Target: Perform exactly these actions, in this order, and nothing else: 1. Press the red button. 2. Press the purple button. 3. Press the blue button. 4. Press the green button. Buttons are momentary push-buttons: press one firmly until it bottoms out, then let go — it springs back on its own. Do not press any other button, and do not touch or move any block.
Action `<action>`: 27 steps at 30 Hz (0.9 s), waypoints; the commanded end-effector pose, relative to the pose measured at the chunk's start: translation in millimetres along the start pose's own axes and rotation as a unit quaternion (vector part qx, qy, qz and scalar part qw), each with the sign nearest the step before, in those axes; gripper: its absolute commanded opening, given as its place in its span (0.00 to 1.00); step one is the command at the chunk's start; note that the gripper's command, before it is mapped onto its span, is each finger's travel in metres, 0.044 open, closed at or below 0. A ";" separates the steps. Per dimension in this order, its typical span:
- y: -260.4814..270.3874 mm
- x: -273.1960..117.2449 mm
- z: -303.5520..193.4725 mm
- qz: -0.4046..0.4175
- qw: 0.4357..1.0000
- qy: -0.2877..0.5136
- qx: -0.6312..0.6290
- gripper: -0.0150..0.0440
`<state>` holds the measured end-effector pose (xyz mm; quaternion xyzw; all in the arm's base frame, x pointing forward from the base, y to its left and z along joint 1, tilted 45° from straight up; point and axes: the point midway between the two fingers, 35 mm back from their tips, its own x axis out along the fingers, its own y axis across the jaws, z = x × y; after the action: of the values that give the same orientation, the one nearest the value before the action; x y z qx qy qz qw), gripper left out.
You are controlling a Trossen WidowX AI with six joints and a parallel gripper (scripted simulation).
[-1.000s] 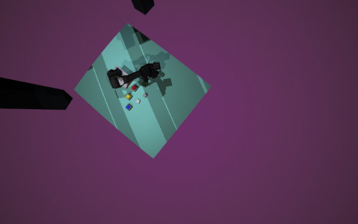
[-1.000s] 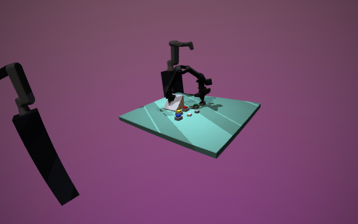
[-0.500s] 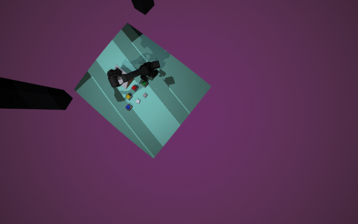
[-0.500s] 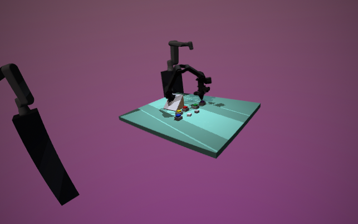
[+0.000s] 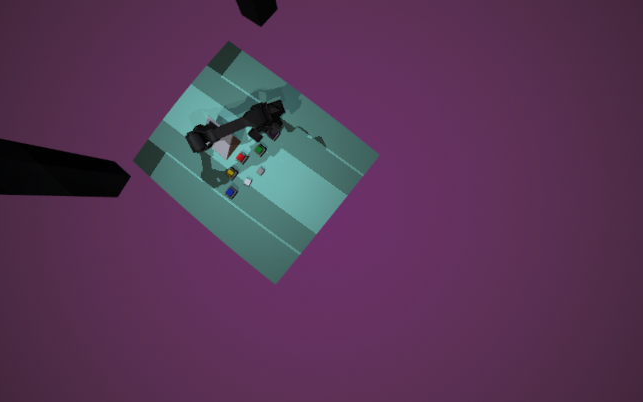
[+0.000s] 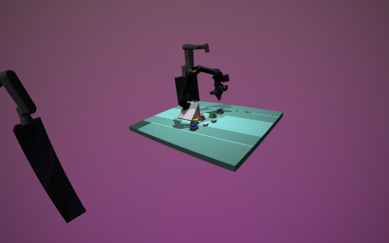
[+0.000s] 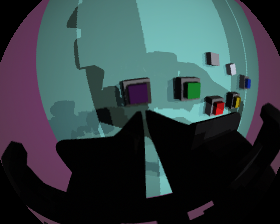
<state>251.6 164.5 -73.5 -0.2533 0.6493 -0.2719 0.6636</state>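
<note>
My clenched, empty claw hovers above the purple button; near that button sit the green button and 2 blocks.

Tabletop teal, dark-banded; button caps red, purple, blue, green, yellow.

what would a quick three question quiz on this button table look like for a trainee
1. Which button in the task's list is nearest the gripper in the wrist view?
2. True or false: the gripper is touching the blue button.
3. Fill in: the task lists four buttons to press; the one button here that it leaves out is ____.

Key: 1. the purple button; 2. false; 3. yellow.
</note>
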 end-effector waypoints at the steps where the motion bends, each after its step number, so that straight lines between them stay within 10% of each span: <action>1: -25.4 -6.2 16.1 0.008 1.000 0.009 0.001 0.29; 21: -368.9 -5.6 23.4 -0.006 1.000 0.006 0.003 0.29; 27: -384.3 -5.1 13.2 -0.013 1.000 0.009 0.004 0.29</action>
<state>258.1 -108.5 195.3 -0.2459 0.6454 -0.2908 0.6621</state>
